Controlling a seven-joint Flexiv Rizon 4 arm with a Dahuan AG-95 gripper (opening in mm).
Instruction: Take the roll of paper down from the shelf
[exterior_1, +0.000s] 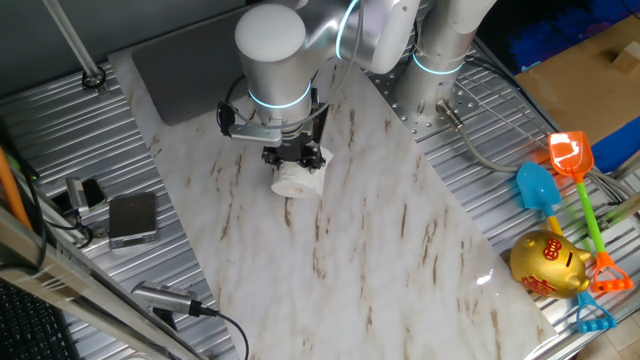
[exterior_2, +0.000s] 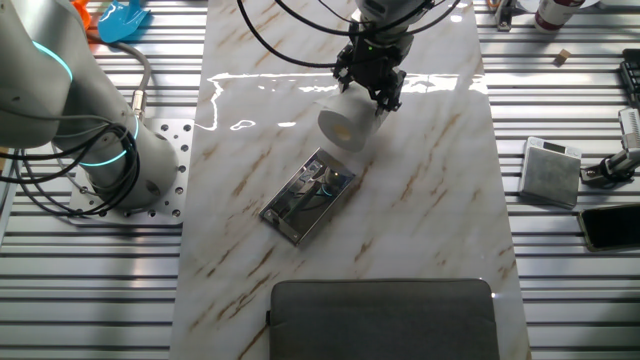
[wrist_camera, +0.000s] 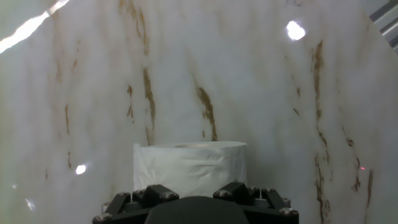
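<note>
The roll of paper (exterior_2: 343, 127) hangs in the pincer (exterior_2: 372, 88), clamped at its upper edge and tilted so its hollow end faces the shelf (exterior_2: 309, 197). That shelf lies on the marble counter (exterior_2: 430, 210) just below and beside the roll, apart from it, so the roll is already off it. From the hand view the roll (wrist_camera: 189, 169) sits right under the pincer (wrist_camera: 195, 200). The grip looks shallow on soft paper; I judge a quick swing could squash it loose, or a low pass could clip the shelf.
</note>
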